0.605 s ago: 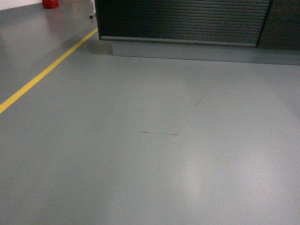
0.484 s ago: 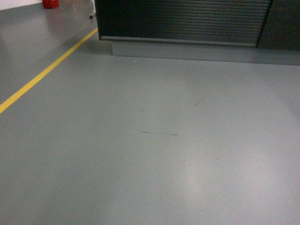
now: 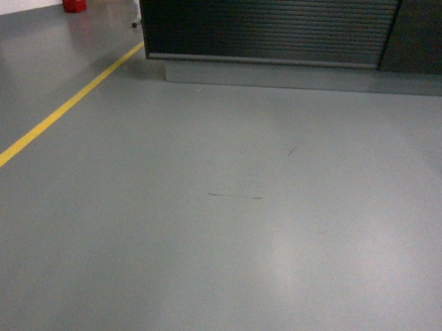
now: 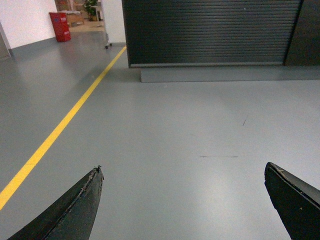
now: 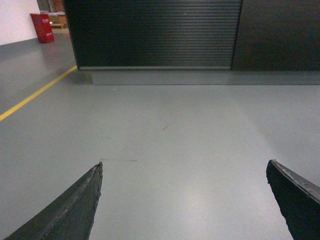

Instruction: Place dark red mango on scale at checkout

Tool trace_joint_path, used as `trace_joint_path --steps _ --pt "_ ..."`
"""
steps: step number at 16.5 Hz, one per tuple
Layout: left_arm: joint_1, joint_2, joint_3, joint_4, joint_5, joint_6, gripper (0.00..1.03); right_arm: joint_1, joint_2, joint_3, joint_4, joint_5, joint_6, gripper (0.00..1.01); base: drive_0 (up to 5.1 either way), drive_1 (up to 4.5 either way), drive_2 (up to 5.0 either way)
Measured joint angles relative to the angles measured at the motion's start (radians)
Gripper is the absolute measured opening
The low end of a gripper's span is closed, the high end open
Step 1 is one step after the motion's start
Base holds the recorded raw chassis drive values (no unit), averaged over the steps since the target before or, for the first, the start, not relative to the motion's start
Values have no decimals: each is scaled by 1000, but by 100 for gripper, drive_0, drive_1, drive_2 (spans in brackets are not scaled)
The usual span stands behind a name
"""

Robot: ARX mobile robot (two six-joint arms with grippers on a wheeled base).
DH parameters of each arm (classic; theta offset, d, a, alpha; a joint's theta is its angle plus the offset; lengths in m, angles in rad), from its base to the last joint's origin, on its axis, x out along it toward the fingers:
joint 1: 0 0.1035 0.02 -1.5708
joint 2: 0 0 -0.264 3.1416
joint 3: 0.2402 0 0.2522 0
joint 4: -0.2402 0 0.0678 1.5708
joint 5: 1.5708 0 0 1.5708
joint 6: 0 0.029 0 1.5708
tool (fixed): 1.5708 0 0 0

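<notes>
left gripper (image 4: 182, 200) and right gripper (image 5: 182, 200) each show two dark fingers spread wide at the lower frame corners, holding nothing.

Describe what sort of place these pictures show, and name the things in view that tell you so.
Probably a large indoor shop or warehouse-style hall: a smooth grey floor marked with a yellow line, a dark counter with a ribbed front on a grey plinth, and a red bin further back.

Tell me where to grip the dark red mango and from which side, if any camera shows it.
No view shows the mango, so its pose gives nothing to pick a grip part or side from. The views show the checkout and grey floor; the left hand and right hand are open and empty.
</notes>
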Motion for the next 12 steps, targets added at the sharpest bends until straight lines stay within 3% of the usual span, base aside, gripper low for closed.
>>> trace_joint_path --steps 12 --pt "0 0 0 0 0 0 98 0 0 0 0 0 0 98 0 0 0"
